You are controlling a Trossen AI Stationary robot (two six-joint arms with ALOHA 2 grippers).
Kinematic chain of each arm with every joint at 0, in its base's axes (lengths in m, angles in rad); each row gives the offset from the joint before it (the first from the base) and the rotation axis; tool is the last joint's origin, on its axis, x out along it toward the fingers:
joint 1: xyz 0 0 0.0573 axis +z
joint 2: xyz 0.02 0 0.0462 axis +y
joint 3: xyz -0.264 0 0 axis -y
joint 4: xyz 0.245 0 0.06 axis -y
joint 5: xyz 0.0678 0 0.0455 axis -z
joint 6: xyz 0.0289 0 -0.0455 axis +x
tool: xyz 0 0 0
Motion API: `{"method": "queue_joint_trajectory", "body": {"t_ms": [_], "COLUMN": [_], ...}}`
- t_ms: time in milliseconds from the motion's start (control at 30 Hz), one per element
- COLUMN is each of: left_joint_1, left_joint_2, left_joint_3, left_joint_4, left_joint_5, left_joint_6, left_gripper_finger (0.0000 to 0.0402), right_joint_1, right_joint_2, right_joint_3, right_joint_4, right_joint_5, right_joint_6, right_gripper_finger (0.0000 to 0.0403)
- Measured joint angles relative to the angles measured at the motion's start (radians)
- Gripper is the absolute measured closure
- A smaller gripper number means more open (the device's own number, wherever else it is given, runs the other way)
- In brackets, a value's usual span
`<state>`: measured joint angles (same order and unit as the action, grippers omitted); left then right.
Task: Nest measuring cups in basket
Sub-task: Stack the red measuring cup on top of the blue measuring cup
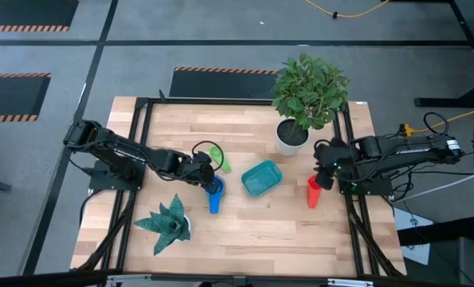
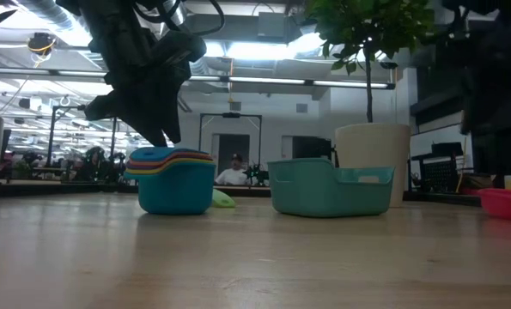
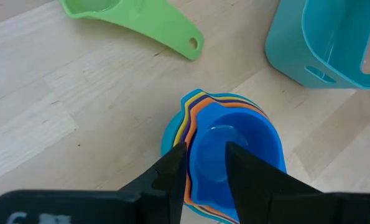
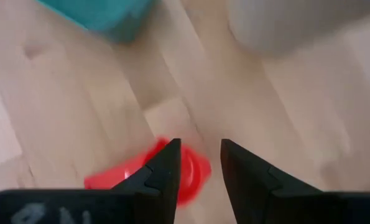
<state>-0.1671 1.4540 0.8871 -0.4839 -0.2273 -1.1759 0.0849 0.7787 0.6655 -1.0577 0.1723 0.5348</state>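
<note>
A stack of nested measuring cups (image 1: 214, 195), a blue one on top, stands on the table left of the teal basket (image 1: 261, 178), with my left gripper (image 3: 206, 149) part open at its top. A green cup (image 3: 135, 18) lies alone on the table just beyond the stack. The basket sits near the table's middle, with no cup showing in it. A red cup (image 1: 313, 191) lies on the table right of the basket. My right gripper (image 4: 200, 143) hovers open just above it, the red cup (image 4: 194, 174) showing beside one finger and in the gap. My left gripper holds its two fingers part open at the top blue cup's rim. The fingers slant down from the table's left. The stack's base (image 2: 176, 202) stands on the table, upright.
A white pot (image 1: 292, 135) with a leafy plant stands at the far side, right of the middle, close behind the basket and near my right arm. A small green spiky plant (image 1: 166, 223) stands near the front left corner. Bare wood lies in front of the basket.
</note>
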Motion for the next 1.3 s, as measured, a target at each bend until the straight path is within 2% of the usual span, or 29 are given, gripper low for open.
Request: {"method": "queue_joint_trajectory", "body": {"t_ms": [167, 500, 633, 733, 1300], "left_joint_1": [0.000, 0.000, 0.000, 0.000, 0.000], "left_joint_2": [0.000, 0.000, 0.000, 0.000, 0.000], "left_joint_3": [0.000, 0.000, 0.000, 0.000, 0.000], "left_joint_4": [0.000, -0.001, -0.001, -0.001, 0.000], "left_joint_5": [0.000, 0.000, 0.000, 0.000, 0.000], "left_joint_6": [0.000, 0.000, 0.001, 0.001, 0.002], "left_gripper_finger": [0.0298, 0.0298, 0.0298, 0.0298, 0.0298], "right_joint_1": [-0.002, -0.003, -0.003, -0.003, -0.003], "right_joint_2": [0.000, 0.022, 0.033, 0.047, 0.168], "right_joint_3": [0.000, -0.036, -0.123, -0.134, -0.134], "right_joint_4": [-0.116, -0.068, 0.032, 0.054, 0.051], "right_joint_5": [-0.009, -0.019, -0.113, -0.174, -0.077], "right_joint_6": [0.122, 0.143, 0.142, 0.146, 0.172], "right_gripper_finger": [0.0285, 0.0285, 0.0285, 0.0285, 0.0285]}}
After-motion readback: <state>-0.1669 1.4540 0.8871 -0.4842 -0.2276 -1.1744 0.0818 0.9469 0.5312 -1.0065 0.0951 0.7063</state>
